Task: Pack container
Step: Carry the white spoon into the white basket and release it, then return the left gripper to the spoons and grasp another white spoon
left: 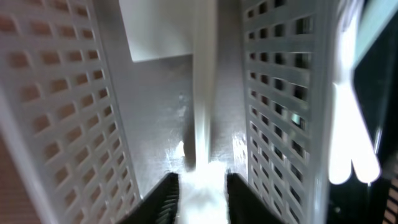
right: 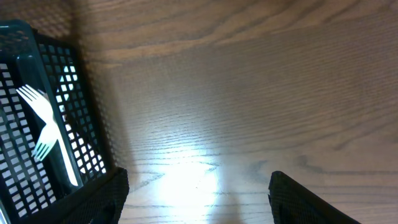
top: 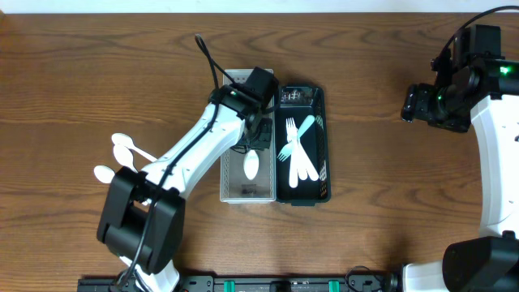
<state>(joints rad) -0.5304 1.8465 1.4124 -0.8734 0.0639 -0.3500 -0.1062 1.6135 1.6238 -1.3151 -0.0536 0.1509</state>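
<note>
My left gripper (left: 202, 196) is down inside the white basket (top: 229, 174), which sits at the centre of the overhead frame. On the left wrist feed the two dark fingers (left: 166, 200) stand at the bottom edge with a white spoon (left: 204, 112) just released between them. The spoon fills the gap, and its narrow part runs up the middle of the frame along the basket floor. That feed is blurred, so I can't make out exactly where on the spoon the pads held. From overhead the spoon's bowl shows inside the white basket, just below the gripper and a little below the frame's centre.

Touching the white basket on its right side is the black basket (top: 324, 130). It holds several white forks (top: 285, 146) and one teal utensil (top: 304, 128) lying diagonally across them. I can't tell which kind of utensil the teal one is.

Three loose white spoons (top: 122, 144) lie on the wooden table (top: 389, 203) at the left of the overhead frame, beside my left arm's base link.

My right gripper (right: 196, 202) hangs at the upper right of the overhead frame, well apart from both baskets. Its fingers are spread wide with only bare wood between them. The black basket's corner shows at the left edge of that wrist feed.
</note>
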